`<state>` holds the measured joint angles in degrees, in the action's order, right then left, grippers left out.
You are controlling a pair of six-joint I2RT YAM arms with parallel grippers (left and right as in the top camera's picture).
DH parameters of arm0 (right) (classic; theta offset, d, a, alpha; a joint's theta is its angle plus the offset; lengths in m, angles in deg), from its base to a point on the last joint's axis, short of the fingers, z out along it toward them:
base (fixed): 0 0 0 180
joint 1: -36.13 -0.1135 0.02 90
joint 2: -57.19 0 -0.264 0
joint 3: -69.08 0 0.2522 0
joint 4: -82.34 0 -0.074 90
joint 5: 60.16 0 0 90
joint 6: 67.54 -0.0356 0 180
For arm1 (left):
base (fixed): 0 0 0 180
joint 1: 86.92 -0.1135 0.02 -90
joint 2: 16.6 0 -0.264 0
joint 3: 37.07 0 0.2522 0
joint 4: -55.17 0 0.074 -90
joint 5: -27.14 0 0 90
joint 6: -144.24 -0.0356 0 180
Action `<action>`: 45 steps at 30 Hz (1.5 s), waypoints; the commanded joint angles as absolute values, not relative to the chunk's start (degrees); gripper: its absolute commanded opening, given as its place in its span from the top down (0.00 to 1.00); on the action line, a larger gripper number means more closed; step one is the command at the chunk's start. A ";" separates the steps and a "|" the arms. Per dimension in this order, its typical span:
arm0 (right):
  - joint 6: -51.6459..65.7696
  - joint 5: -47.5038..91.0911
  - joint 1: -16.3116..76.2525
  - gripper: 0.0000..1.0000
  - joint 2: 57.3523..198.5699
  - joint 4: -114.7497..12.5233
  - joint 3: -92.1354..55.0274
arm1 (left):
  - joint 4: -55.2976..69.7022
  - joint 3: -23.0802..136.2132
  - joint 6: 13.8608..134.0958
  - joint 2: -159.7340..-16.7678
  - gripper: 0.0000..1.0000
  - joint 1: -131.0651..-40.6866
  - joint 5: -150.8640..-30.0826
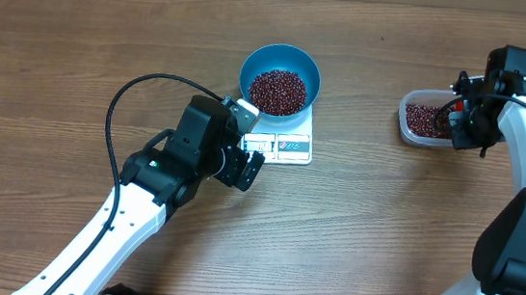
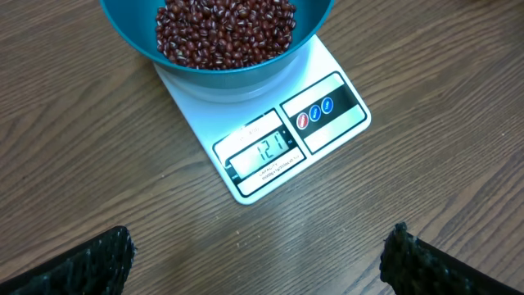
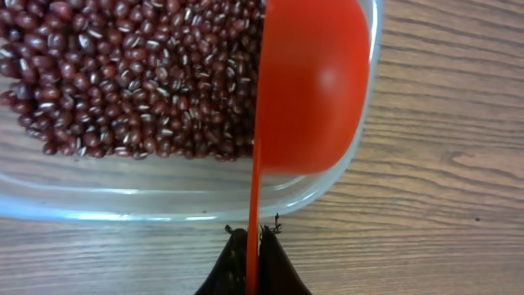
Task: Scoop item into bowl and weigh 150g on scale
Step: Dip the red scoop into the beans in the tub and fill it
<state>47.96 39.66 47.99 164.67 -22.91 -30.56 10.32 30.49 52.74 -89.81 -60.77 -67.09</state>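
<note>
Blue bowl sits on scale, at 12 o'clock on the counter, with beans heaped inside. Display reads 121, short of target. Clear container of more beans lies at 3 o'clock from the bowl, well apart.

Right end effector pinched tight on the thin handle of a red scoop. Its cup stands on edge in the container, just beside the beans there; load not visible. Left end effector spread wide, holding nothing, hovering at 7 o'clock of the scale.

Step, as I judge: loading the scoop for a top-up. Next calls for a small part-load, carried level toward 9 o'clock and tipped in gradually, watching the display.
</note>
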 commanded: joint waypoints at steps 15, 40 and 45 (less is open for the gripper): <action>49.86 40.30 48.10 0.96 164.91 -24.83 -30.17 | 10.32 30.29 52.50 -90.10 0.01 -61.04 -66.74; 51.45 29.78 45.19 0.96 169.39 -20.35 -30.19 | 10.32 30.29 52.50 -90.10 0.00 -61.04 -66.74; 51.21 23.66 45.19 0.96 169.39 -20.31 -30.26 | 10.32 30.29 52.50 -90.10 0.00 -61.04 -66.74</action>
<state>50.78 31.75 45.78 169.02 -19.15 -30.48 10.16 30.49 52.74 -89.81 -60.77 -67.09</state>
